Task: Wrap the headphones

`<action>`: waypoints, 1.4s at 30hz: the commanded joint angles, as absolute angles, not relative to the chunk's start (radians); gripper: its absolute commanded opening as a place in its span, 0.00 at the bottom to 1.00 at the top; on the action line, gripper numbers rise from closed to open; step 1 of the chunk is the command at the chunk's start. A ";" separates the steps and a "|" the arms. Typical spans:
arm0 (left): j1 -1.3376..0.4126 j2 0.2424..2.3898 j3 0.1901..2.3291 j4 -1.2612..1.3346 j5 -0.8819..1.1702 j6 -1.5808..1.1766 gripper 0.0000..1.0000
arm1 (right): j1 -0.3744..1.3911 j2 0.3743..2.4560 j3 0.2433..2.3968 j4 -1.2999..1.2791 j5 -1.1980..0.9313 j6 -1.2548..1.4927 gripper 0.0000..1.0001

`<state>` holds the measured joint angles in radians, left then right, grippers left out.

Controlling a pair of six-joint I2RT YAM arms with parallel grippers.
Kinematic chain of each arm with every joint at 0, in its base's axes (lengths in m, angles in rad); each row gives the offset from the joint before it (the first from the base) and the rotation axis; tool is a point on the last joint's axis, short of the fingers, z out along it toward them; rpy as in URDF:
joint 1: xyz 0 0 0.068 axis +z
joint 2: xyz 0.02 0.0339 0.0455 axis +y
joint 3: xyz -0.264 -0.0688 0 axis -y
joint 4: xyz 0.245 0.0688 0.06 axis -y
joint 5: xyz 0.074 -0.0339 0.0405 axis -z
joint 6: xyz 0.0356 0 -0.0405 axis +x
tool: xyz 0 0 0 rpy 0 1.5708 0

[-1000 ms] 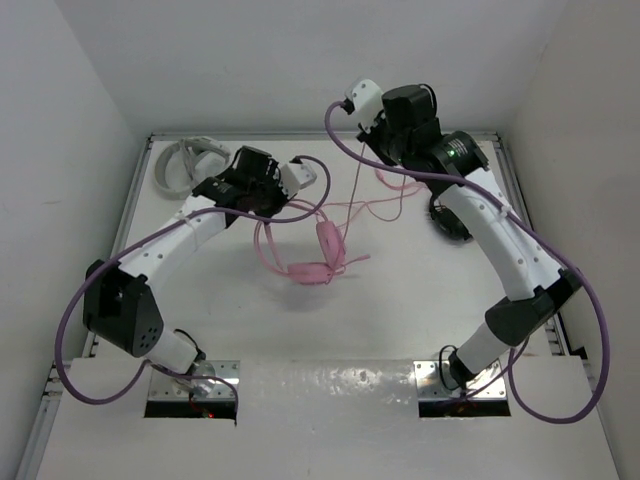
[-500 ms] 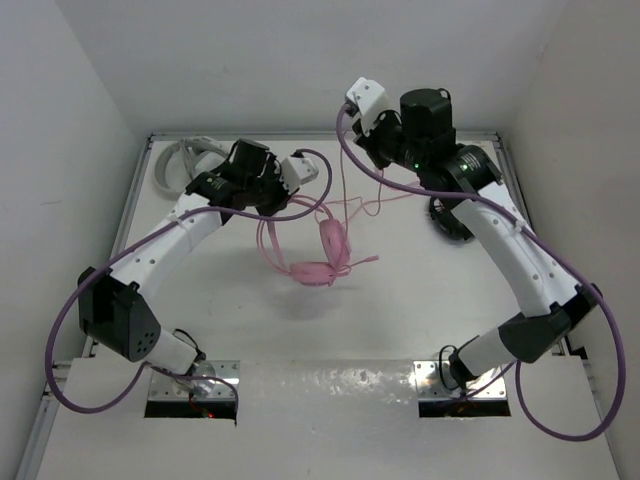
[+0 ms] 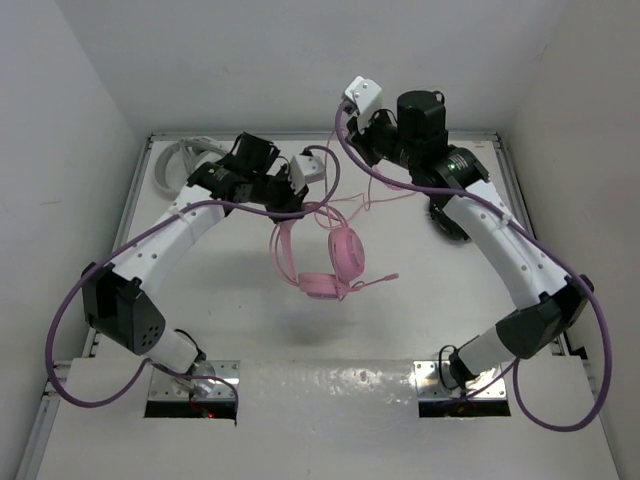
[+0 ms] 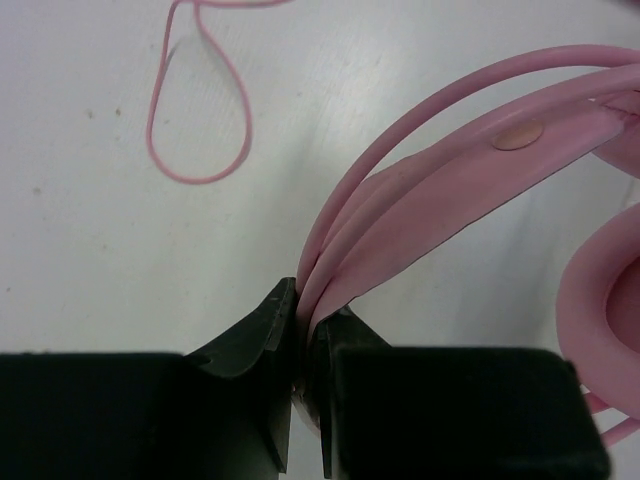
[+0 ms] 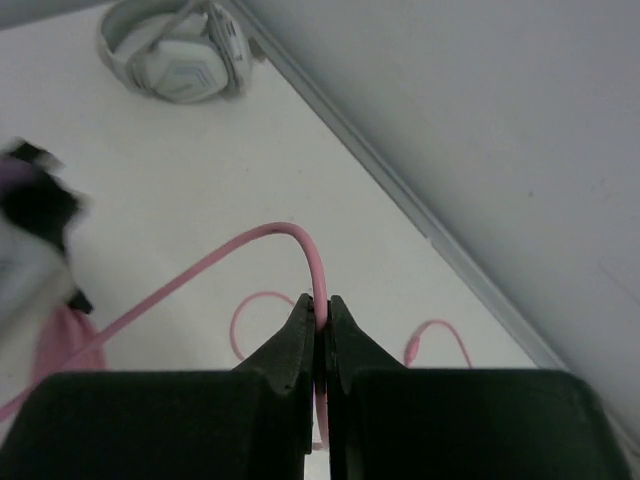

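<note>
The pink headphones (image 3: 330,268) hang above the middle of the table by their headband (image 3: 281,245), earcups low and the boom mic pointing right. My left gripper (image 3: 297,201) is shut on the headband; in the left wrist view (image 4: 305,318) the pink band (image 4: 460,170) runs out of the jaws to an earcup (image 4: 605,290). My right gripper (image 3: 356,140) is raised near the back wall and shut on the thin pink cable (image 3: 343,190). In the right wrist view (image 5: 321,312) the cable (image 5: 255,240) arcs out of the closed jaws, with slack loops and the plug end (image 5: 412,350) on the table.
Grey-white headphones (image 3: 186,160) lie in the back left corner, also seen in the right wrist view (image 5: 180,50). Small black headphones (image 3: 447,222) lie under the right arm at back right. White walls enclose the table on three sides.
My left gripper has lifted the headphones off the table and swung them right and nearer, so they now hang. The right gripper stays high at the back with the cable.
</note>
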<state>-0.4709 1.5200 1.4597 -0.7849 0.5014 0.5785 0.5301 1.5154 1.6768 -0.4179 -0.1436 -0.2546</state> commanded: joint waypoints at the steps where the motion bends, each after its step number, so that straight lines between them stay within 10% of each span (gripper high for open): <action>1: -0.480 1.408 1.560 -0.822 0.715 0.530 0.00 | 0.470 1.549 1.622 -0.336 -0.181 -0.189 0.00; 15: -0.434 1.483 2.124 -0.865 0.338 0.192 0.00 | 0.376 1.695 1.146 0.448 -0.699 0.199 0.12; 20: -0.433 1.563 2.275 -0.831 0.275 0.129 0.00 | 0.394 1.851 1.060 0.849 -0.719 0.457 0.59; 30: -0.430 1.618 2.462 -0.802 0.172 0.058 0.00 | 0.399 2.125 1.019 1.118 -0.557 0.635 0.74; 36: -0.405 1.632 2.513 -0.790 0.160 0.008 0.00 | 0.399 2.114 0.911 1.189 -0.459 0.633 0.63; 42: -0.260 1.658 2.500 -0.764 0.342 -0.150 0.00 | 0.400 2.063 0.829 1.225 -0.393 0.656 0.08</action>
